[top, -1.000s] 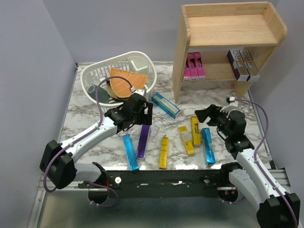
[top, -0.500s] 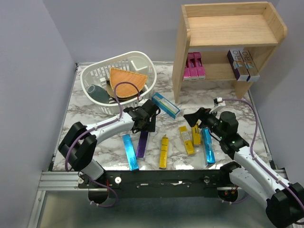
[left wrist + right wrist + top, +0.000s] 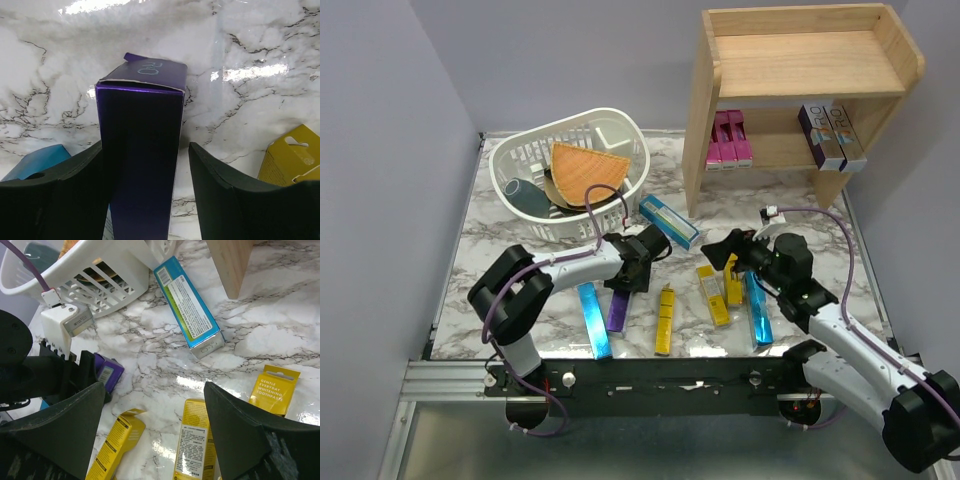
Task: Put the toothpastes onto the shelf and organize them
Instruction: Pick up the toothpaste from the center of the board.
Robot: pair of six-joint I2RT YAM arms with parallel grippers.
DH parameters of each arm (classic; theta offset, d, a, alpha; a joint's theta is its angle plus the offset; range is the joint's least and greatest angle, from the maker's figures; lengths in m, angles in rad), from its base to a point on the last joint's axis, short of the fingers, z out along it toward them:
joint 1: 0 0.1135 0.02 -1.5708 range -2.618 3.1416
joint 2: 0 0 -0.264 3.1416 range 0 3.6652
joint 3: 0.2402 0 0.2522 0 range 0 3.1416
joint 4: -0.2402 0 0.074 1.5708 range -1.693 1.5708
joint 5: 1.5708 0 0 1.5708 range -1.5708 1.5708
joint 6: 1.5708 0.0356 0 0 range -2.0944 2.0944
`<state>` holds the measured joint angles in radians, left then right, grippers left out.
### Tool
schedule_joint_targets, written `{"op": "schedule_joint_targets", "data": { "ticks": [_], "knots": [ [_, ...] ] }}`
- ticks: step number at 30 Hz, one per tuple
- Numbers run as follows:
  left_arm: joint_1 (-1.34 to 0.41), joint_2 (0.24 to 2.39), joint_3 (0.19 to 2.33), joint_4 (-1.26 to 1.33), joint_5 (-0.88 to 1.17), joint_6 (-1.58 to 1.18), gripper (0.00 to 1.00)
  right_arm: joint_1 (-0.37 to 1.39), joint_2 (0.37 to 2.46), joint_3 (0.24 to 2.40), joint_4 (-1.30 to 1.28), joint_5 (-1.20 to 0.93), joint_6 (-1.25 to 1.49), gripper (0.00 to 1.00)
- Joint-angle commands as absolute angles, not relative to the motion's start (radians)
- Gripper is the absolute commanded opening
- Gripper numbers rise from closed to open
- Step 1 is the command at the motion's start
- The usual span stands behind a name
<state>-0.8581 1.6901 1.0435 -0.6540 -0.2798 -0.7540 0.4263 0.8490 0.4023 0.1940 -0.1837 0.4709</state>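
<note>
Purple foil shows in the middle of your left wrist view. The purple toothpaste carton [image 3: 142,150] lies flat on the marble tabletop [image 3: 250,40] and runs straight between the fingers of your left gripper [image 3: 146,146]. The jaws stand roughly half open around the carton's far end. The finger [image 3: 55,200] on the left of that view sits against the carton's side. A thin strip of marble shows between the carton and the other finger, so you have nothing clamped. A blue foil carton [image 3: 32,161] lies just beside the purple one on the left, and the hang-tab end of a yellow carton [image 3: 292,155] shows a little apart on the right.

From above, your right gripper [image 3: 723,250] hangs over the marble near the upper ends of two yellow cartons [image 3: 720,290], its jaws spread wide and holding nothing. Its wrist view looks down past both fingers to the blue-and-green carton [image 3: 187,307], which lies at an angle near the white slotted basket [image 3: 100,275].

The wooden shelf [image 3: 800,65] stands at the far right of the table. Its lower tier holds pink cartons [image 3: 728,140] at the left end and two silver-faced cartons [image 3: 832,135] at the right end, all lying flat. On the marble lie the purple carton, three yellow ones, two in blue foil and the blue-and-green one, the last close to the shelf's left leg.
</note>
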Motion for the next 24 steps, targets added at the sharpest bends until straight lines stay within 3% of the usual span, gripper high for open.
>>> {"op": "schedule_joint_targets", "data": {
  "ticks": [1, 5, 8, 16, 24],
  "knots": [
    [-0.891, 1.729, 1.121, -0.699, -0.319, -0.796, 0.61, 0.449, 0.880, 0.426, 0.226, -0.155, 0.449, 0.89],
    [-0.894, 1.737, 1.157, -0.729, -0.340, -0.830, 0.39, 0.471, 0.905, 0.434, 0.247, -0.167, 0.427, 0.88],
    [-0.894, 1.720, 1.198, -0.752, -0.362, -0.853, 0.31, 0.503, 0.936, 0.437, 0.282, -0.198, 0.397, 0.88],
    [-0.844, 1.672, 1.342, -0.851, -0.451, -0.920, 0.24, 0.748, 0.977, 0.483, 0.305, -0.082, 0.250, 0.88],
    [-0.735, 1.586, 1.353, -0.779, -0.345, -0.977, 0.24, 0.966, 0.992, 0.472, 0.399, 0.086, 0.098, 0.89]
  ]
}}
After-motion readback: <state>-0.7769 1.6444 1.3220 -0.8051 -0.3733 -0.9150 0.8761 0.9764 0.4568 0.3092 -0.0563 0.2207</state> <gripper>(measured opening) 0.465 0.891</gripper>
